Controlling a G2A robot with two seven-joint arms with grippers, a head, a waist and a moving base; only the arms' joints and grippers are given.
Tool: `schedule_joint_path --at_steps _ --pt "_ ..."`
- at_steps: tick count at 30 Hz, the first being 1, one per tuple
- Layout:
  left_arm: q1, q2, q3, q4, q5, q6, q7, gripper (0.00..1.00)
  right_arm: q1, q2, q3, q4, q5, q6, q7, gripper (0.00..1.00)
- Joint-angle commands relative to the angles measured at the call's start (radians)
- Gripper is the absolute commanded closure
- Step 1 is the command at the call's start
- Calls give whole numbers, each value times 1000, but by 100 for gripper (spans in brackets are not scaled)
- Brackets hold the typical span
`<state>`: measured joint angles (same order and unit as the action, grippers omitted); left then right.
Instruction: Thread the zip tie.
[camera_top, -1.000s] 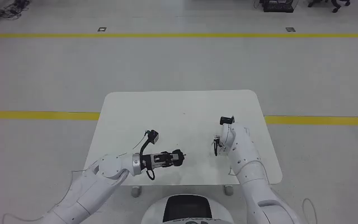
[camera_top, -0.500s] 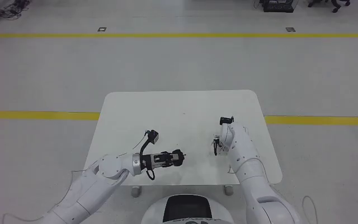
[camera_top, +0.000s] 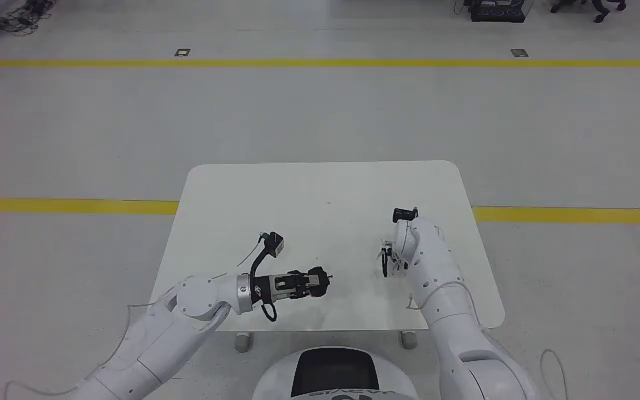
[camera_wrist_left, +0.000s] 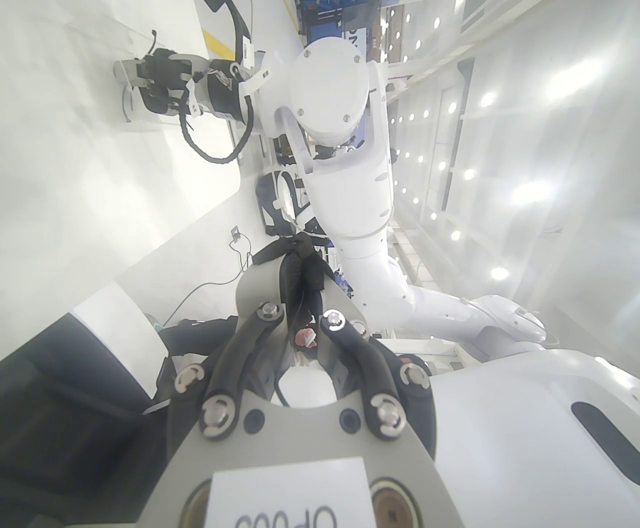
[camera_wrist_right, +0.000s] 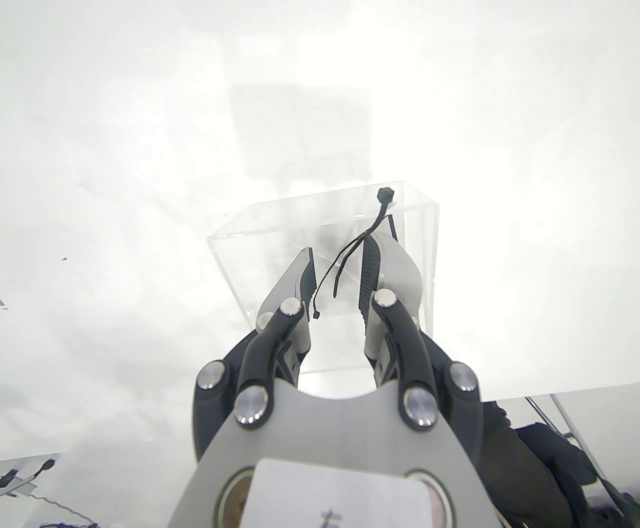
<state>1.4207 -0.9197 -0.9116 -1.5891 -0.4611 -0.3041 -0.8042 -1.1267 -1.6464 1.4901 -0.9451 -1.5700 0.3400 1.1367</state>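
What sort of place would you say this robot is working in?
Probably an industrial hall or large robotics lab: the white table stands on a wide pale floor marked with yellow lines, and rows of ceiling lights run high overhead in the left wrist view.

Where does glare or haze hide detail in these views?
Right wrist view: bright haze washes out the table and clear box; the black zip tie shows plainly. Left wrist view: ceiling lamps flare, lines bend. Top view: light is even.
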Motion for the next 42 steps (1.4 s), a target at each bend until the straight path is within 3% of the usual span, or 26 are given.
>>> schedule_joint_path --at_steps 1,14,30,35,39,42 --pt "0 0 0 0 0 0 0 100 0 0 -1 -1 0 0 1 79" --pt "0 0 0 0 0 0 0 100 -11 4 -9 -25 0 0 -13 80" --pt "0 0 0 0 0 0 0 100 6 10 -14 14 0 0 -28 83" --pt "0 0 0 0 0 0 0 100 8 11 -13 22 0 0 -35 89" --pt "0 0 0 0 0 0 0 100 7 11 -11 22 0 0 -39 100" --pt "0 0 0 0 0 0 0 100 2 10 -12 5 0 0 -37 100"
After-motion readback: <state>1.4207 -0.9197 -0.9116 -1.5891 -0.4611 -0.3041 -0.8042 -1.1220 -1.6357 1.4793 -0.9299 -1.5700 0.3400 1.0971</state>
